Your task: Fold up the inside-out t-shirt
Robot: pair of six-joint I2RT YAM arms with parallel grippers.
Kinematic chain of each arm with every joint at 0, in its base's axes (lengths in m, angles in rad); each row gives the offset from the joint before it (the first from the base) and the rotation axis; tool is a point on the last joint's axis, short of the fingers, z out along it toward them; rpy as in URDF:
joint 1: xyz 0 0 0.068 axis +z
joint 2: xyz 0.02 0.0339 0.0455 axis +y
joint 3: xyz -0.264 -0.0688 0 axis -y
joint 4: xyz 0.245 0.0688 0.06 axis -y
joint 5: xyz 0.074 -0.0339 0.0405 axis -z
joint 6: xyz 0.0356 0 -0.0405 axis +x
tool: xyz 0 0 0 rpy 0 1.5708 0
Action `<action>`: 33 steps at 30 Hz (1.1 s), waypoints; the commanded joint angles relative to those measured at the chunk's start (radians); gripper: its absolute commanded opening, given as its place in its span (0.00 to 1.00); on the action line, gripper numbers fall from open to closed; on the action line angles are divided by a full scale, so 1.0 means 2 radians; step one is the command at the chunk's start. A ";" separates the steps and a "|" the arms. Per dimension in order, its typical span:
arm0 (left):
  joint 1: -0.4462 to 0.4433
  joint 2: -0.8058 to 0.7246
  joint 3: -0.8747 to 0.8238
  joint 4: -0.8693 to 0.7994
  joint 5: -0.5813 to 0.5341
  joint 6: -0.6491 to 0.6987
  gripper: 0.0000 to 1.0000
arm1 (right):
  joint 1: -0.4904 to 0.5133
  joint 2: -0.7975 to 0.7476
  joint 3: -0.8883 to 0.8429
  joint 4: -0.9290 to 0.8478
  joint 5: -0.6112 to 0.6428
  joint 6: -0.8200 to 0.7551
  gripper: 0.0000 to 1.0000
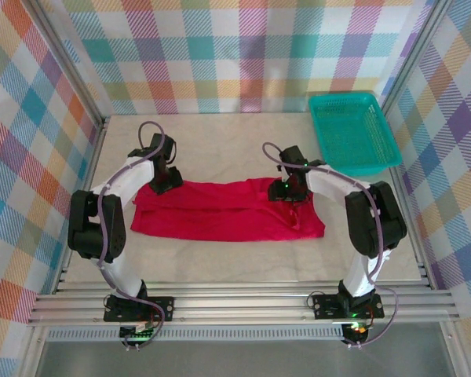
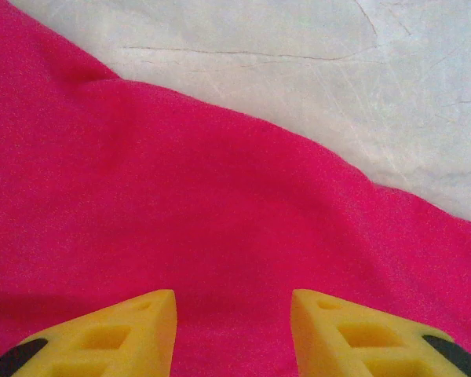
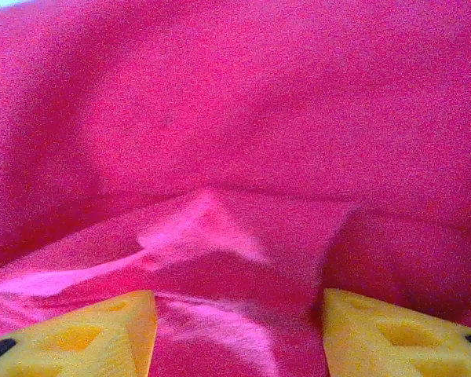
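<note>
Top external, red t-shirt (image 1: 220, 216) flat band, left pincer (image 1: 164, 185), right pincer (image 1: 286, 192) both agape, empty.

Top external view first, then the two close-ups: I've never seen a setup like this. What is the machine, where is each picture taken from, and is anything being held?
The machine is two robot arms bolted at the near edge of a table. The top external view looks down from above and behind them. Each close-up comes from a camera on one wrist; the yellow fingers at the bottom belong to that arm. A red t-shirt lies flattened in a long band on the table, and a teal basket sits at the far right corner. The left claw is down at the shirt's far left corner, the right claw at its far edge toward the right. Both claws stand open over the cloth; nothing looks clamped.
</note>
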 commanded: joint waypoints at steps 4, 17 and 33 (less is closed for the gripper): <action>-0.007 0.004 0.000 0.007 0.009 -0.001 0.41 | 0.022 -0.003 -0.015 -0.002 0.005 -0.006 0.42; -0.009 0.001 -0.005 0.002 0.002 0.004 0.40 | 0.033 -0.020 -0.003 -0.027 0.053 -0.022 0.00; -0.012 0.002 -0.002 0.003 0.000 0.003 0.37 | 0.124 -0.177 -0.094 -0.017 0.036 -0.021 0.00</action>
